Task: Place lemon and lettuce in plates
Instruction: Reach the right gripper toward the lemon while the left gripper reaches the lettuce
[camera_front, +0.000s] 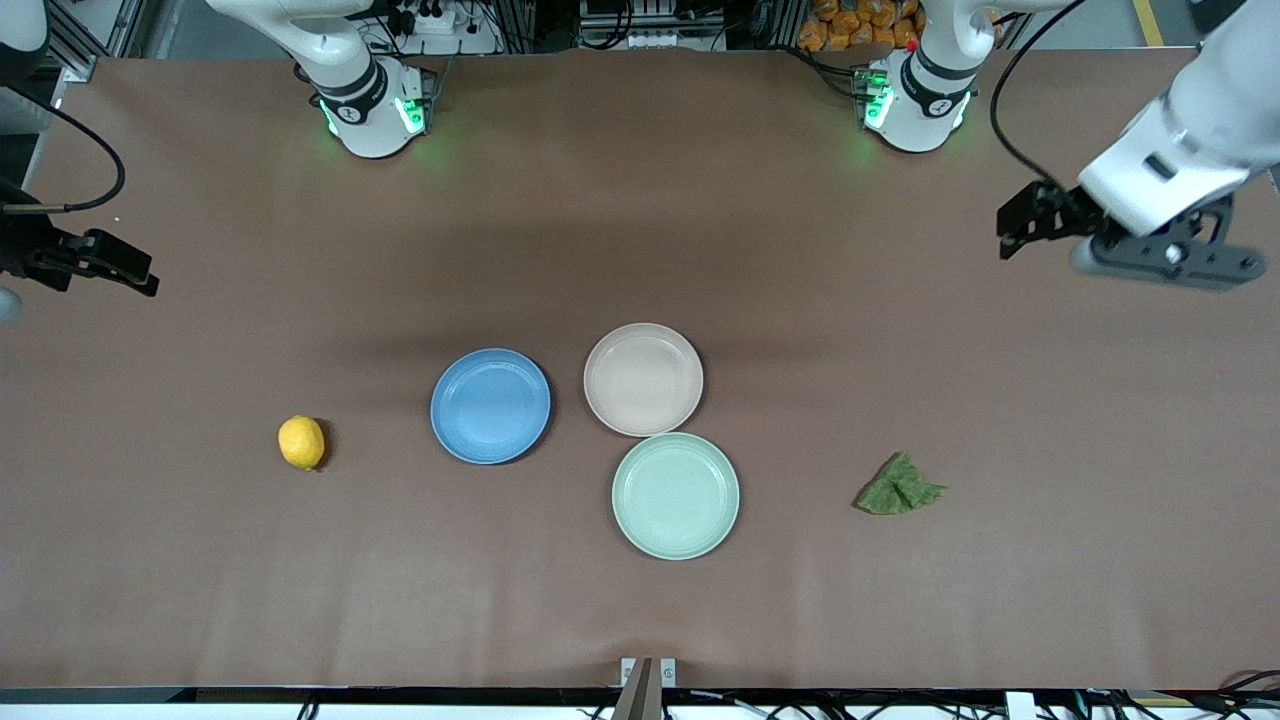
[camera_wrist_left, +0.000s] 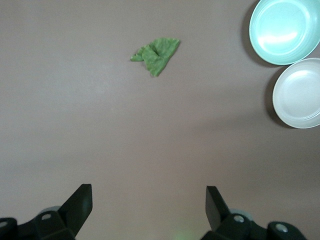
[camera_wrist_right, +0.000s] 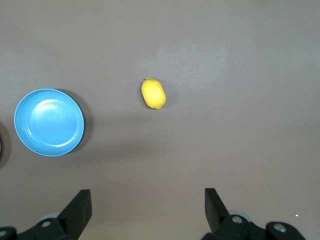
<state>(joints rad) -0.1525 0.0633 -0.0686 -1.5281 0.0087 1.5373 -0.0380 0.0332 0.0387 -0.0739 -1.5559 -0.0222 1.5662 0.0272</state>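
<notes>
Left end effector (camera_front: 1020, 222): fingers spread wide, empty, up over the bare surface (camera_front: 900, 620) at the left arm's end.
Right end effector (camera_front: 135, 275): also spread wide and empty, over the right arm's end.
Lettuce (camera_front: 899, 486): flat on the surface toward the left arm's end, beside the mint-green plate (camera_front: 676, 495); the left arm is the closer one.
Lemon (camera_front: 301, 442): toward the right arm's end, beside the blue plate (camera_front: 490, 405); the right arm is closer.
Beige-pink plate (camera_front: 643, 379): empty, touching the mint-green plate's rim.

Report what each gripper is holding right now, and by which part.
Nothing is held. The left gripper and right gripper hang open over bare table; the small yellow lemon and wrinkly green lettuce leaf lie untouched.
</notes>
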